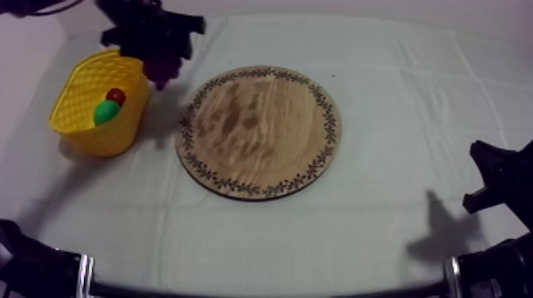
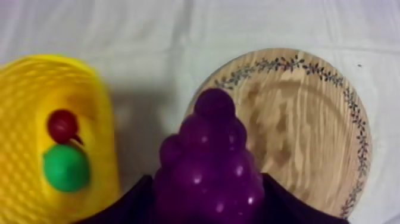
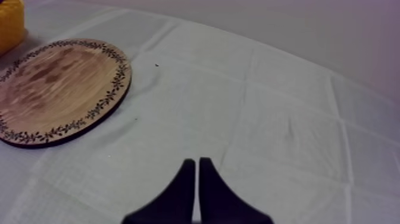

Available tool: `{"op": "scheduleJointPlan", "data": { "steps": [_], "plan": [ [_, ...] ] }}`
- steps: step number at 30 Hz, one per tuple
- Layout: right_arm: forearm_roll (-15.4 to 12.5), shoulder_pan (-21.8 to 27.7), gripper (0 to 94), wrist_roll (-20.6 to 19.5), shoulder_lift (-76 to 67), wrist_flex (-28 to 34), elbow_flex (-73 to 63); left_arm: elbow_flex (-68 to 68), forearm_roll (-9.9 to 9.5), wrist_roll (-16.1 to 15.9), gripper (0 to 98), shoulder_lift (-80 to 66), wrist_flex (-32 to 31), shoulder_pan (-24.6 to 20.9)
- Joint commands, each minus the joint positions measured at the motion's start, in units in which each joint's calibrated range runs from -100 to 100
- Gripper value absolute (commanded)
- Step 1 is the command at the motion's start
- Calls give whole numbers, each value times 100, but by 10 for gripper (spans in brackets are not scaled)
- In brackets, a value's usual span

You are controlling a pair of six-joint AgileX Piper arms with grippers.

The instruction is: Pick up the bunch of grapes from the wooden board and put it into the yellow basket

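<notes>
The left claw (image 1: 159, 49), gripping the purple toy bunch of grapes (image 2: 208, 161), hangs just beside the yellow lattice basket (image 1: 111, 136), which lies toward eight o'clock.

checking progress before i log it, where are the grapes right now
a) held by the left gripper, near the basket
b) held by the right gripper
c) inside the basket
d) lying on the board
A: the left gripper is shut on the grapes, holding them up off the board and just beside the basket, not in it.
</notes>
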Motion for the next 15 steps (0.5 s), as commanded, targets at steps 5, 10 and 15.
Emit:
{"op": "scheduleJointPlan", "data": {
  "steps": [5,10,15],
  "plan": [
    [1,2,4,-1,-1,0,-3,1072,-296,-353,414,-1838,-521,-460],
    [1,2,4,-1,-1,0,-3,1265,-424,-584,403,-2117,-1042,-899],
    [1,2,4,-1,-1,0,-3,1618,-523,-617,402,-2019,-1335,-1153]
  ]
}}
